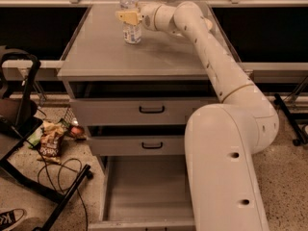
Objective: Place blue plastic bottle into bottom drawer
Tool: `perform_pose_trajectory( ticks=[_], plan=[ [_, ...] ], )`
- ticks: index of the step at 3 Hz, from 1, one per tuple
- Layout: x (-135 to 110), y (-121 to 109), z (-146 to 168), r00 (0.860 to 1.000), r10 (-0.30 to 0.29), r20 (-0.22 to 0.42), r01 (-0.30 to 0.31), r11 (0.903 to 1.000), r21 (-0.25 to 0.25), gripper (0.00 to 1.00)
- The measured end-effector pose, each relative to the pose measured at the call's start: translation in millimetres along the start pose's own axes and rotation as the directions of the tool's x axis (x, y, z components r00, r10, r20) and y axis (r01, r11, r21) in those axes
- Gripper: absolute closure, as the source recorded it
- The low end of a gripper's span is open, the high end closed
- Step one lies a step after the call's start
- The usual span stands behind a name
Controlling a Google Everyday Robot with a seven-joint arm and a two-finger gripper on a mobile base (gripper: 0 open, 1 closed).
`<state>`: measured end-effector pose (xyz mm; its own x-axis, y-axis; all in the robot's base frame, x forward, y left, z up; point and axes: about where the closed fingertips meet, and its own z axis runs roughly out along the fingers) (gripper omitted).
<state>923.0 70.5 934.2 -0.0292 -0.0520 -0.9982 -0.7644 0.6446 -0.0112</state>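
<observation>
Bottom drawer [144, 196] stands pulled open, well below the gripper [127, 17]. Blue plastic bottle [132, 33] stands upright on the cabinet top [96, 52], at the gripper. Whether the gripper has closed cannot be told. Risk: a loose hold topples or drops the bottle on lifting.

White tubular arm [216, 66], yellowish gripper [129, 17] over the cabinet top [108, 54].

The blue plastic bottle [132, 32] stands upright near the back of the grey bench [106, 52], white cap up. The hand [129, 17], at the end of the white arm [216, 66] reaching in from the right, sits against the bottle's upper part. Below, the bottom drawer [144, 196] stands pulled out beneath two shallower drawers with black handles.
</observation>
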Motion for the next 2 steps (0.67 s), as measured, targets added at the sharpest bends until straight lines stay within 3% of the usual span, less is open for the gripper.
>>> perform_pose_trajectory(
  ticks=[2],
  plan=[
    [0.0, 0.0, 0.1, 1.0, 0.0, 0.0, 0.0, 1.0, 0.0, 0.86]
  ],
)
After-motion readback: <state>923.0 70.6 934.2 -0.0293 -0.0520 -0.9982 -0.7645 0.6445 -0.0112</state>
